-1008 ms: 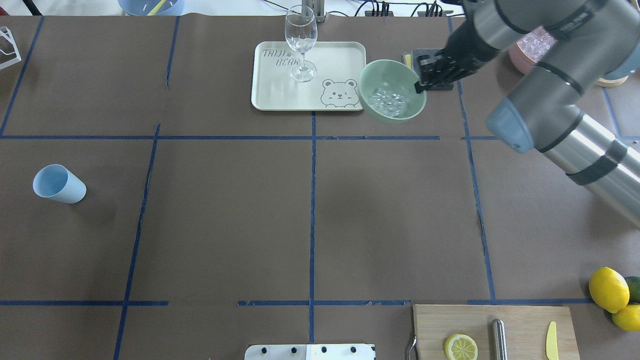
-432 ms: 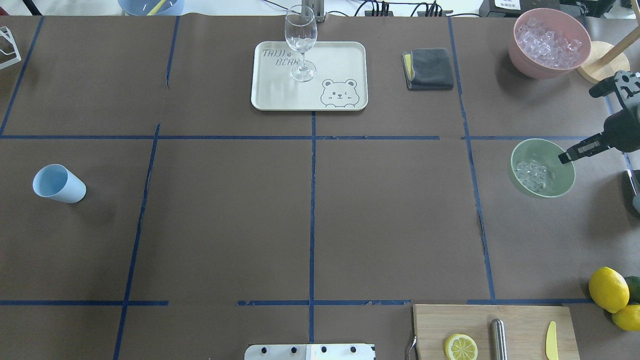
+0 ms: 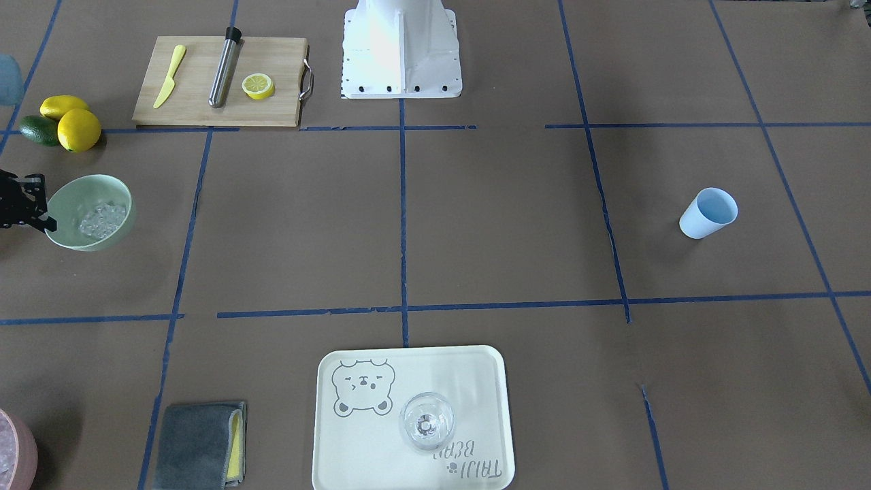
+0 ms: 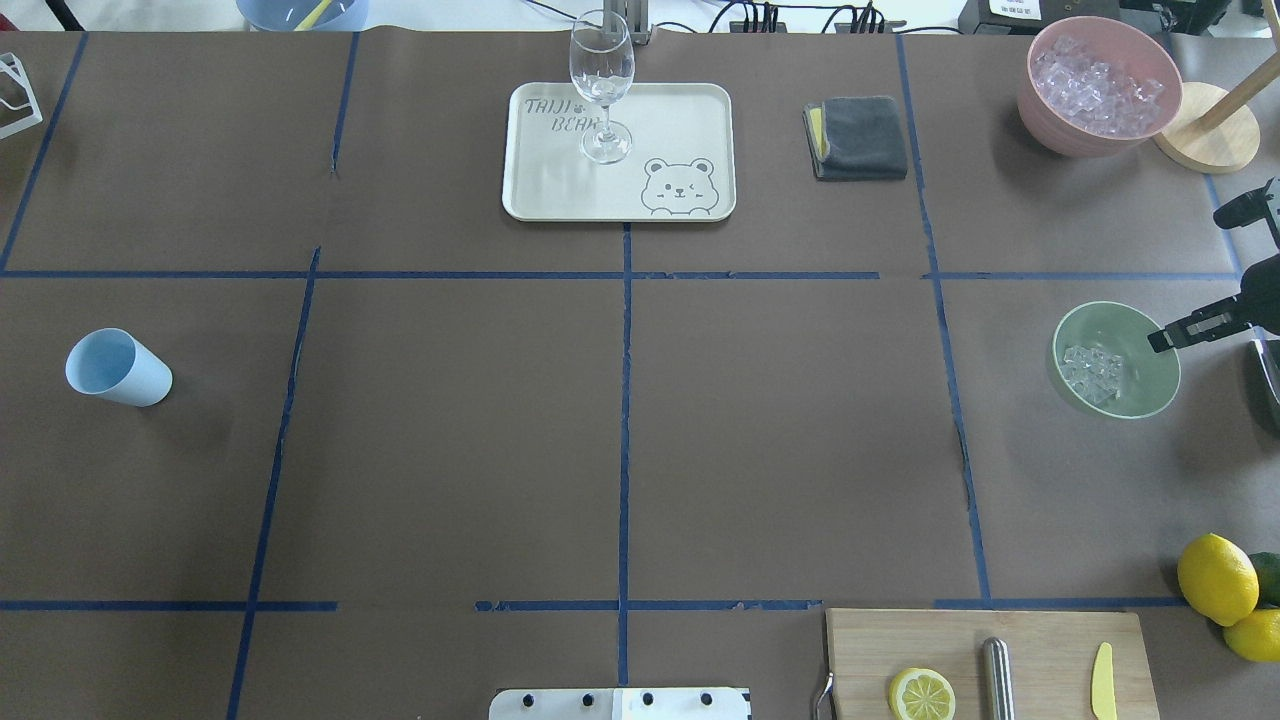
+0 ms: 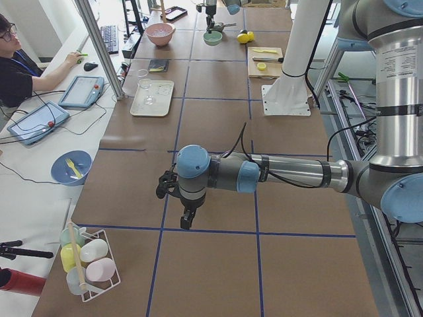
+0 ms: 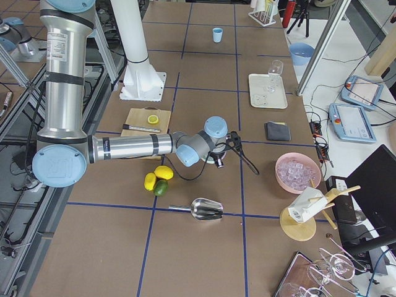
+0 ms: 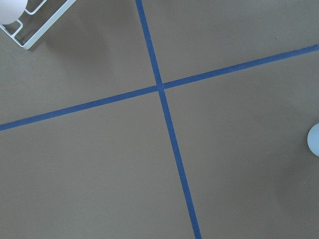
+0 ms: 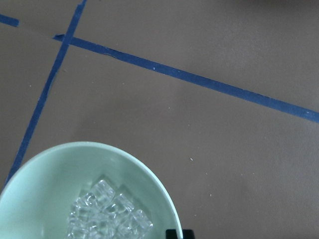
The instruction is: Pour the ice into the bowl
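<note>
The pale mint-green bowl (image 4: 1130,395) is at the table's right side, with a small heap of clear ice (image 4: 1092,369) inside it. My right gripper (image 4: 1160,343) is shut on the bowl's right rim and comes in from the right edge. In the front-facing view the bowl (image 3: 71,194), its ice (image 3: 102,220) and the gripper (image 3: 47,221) are at the far left. The right wrist view shows the bowl (image 8: 45,184) and the ice (image 8: 107,214) below the camera. The bowl is held above the table. My left gripper (image 5: 177,198) shows only in the exterior left view; I cannot tell its state.
A pink bowl of ice (image 4: 1098,85) and a wooden stand (image 4: 1205,140) are at the back right. A grey cloth (image 4: 857,137) and a tray (image 4: 680,110) with a wine glass (image 4: 602,85) stand behind. Lemons (image 4: 1217,578), a cutting board (image 4: 1050,640), a metal scoop (image 6: 207,209) and a blue cup (image 4: 117,367) are also here.
My right gripper has carried the bowl with the ice from beside the tray to the table's right side, then a little further right and nearer to me.
</note>
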Controlling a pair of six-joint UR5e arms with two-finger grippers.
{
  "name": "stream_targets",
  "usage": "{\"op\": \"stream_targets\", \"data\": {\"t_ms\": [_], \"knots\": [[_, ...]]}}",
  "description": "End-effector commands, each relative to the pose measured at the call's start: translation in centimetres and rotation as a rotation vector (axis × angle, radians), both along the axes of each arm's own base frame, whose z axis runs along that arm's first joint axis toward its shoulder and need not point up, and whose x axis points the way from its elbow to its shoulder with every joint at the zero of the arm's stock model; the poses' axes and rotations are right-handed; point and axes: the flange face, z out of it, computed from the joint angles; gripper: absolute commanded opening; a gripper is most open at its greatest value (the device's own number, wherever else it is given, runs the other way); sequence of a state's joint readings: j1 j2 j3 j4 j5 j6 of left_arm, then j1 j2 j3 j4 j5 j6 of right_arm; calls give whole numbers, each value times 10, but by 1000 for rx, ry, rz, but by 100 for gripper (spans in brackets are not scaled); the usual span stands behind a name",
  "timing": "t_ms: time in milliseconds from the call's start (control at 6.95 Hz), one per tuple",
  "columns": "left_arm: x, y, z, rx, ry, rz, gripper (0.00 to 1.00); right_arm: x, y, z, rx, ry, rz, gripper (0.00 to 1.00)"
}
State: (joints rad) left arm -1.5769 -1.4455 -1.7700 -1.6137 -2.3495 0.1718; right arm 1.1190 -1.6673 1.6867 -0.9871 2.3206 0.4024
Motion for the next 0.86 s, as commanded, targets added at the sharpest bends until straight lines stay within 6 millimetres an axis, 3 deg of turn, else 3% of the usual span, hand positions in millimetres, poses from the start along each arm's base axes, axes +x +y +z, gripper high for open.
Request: {"op": "stream_targets", "data": {"t_ms": [0, 288, 576, 720], "knots": [[0, 2, 0, 0, 1, 0, 100, -5, 1, 18, -6, 22, -2, 0], [1, 0, 0, 0, 2, 2, 100, -10, -1, 31, 21, 12, -4, 0], [1, 0, -1, 3, 2, 2, 100, -18, -1, 27, 30, 6, -19, 3], [1, 0, 0, 1, 2, 2, 100, -20, -5, 25, 35, 5, -19, 79]]}}
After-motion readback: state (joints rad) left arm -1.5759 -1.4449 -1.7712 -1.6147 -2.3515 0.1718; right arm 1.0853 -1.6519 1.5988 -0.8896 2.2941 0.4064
